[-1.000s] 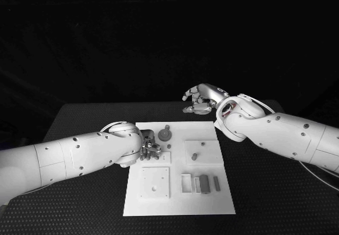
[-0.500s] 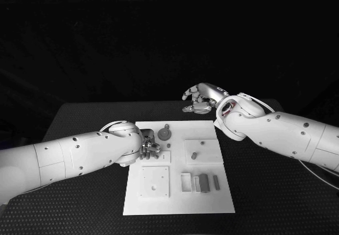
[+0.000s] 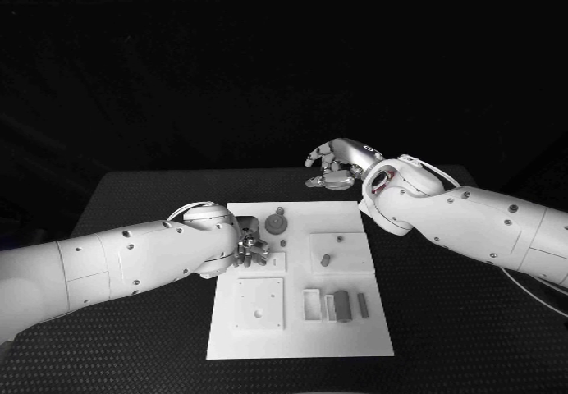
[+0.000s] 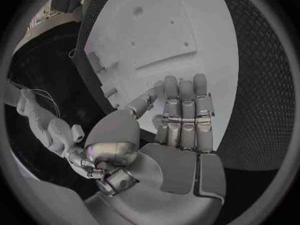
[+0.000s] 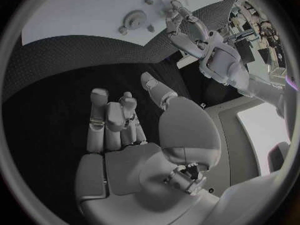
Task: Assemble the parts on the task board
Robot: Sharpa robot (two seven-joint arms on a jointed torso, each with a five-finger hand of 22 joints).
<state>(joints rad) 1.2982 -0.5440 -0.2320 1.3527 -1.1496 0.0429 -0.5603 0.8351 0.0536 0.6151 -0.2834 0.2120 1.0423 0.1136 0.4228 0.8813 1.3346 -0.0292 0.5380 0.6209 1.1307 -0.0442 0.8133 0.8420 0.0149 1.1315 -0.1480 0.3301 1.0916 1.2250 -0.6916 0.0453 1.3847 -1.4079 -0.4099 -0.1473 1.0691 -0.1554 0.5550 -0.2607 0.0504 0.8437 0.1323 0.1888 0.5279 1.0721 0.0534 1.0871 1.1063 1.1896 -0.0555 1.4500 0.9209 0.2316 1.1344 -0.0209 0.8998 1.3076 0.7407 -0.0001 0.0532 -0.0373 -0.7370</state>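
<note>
Left hand (image 3: 249, 246) low over the task board (image 3: 302, 328), fingers straight and together, a small part gripped between thumb and finger. Round grey part (image 3: 276, 224) just beside its fingertips; bar-shaped parts (image 3: 343, 306) well apart, nearer the robot. Right hand (image 3: 337, 164) raised beyond the board's far edge, fingers curled, empty.

This looks like a robotics lab or test cell set up for bench trials. A black table (image 3: 142, 328) with a dimpled mat surface stands against an unlit black backdrop that fills the upper half of the head view. In the middle of the frame lies a white task board (image 3: 302, 328) with recessed pockets and small grey parts (image 3: 343, 305), the sort of fixture used for assembly tests. At the upper right rim of the right wrist view, cluttered shelving or equipment shows, too blurred to name.
</note>
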